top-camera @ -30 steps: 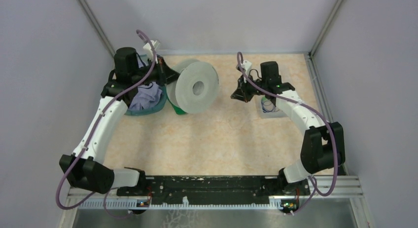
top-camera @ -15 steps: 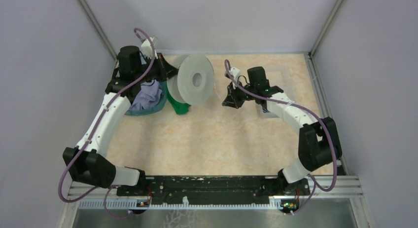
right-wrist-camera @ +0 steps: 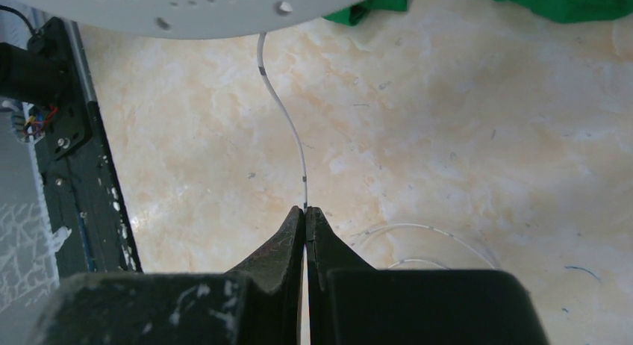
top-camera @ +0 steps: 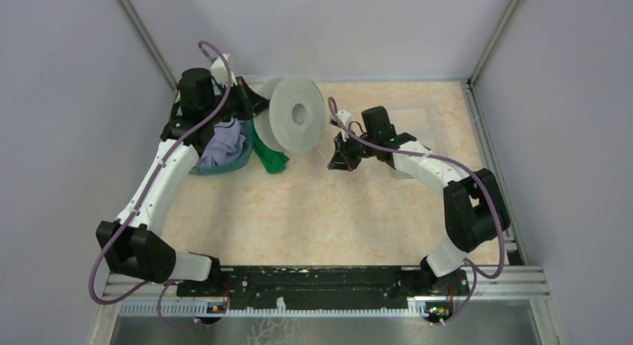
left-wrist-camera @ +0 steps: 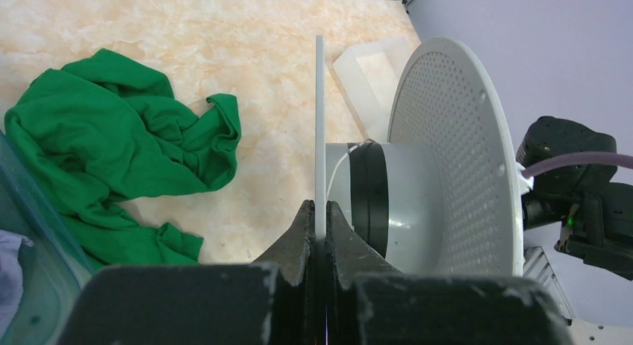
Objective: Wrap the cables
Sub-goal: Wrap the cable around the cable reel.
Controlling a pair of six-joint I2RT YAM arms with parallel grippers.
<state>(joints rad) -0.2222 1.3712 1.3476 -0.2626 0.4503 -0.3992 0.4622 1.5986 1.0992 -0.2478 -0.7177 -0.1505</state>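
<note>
Right hand (right-wrist-camera: 305, 210) is closed, pinching the hair-thin whitish cable (right-wrist-camera: 287, 121), which curves loosely up to the round pale-grey perforated plastic spool (top-camera: 296, 125), apparently ready for winding. Left hand (left-wrist-camera: 319, 210) clamps that spool's thin flange edge, holding it above the beige marbled worktop (top-camera: 336, 210). Beyond, the teal bin (top-camera: 228, 168) holds lilac cloth (top-camera: 224, 145); what lies in the clear plastic tray (top-camera: 435, 125) is hidden by the right arm
</note>
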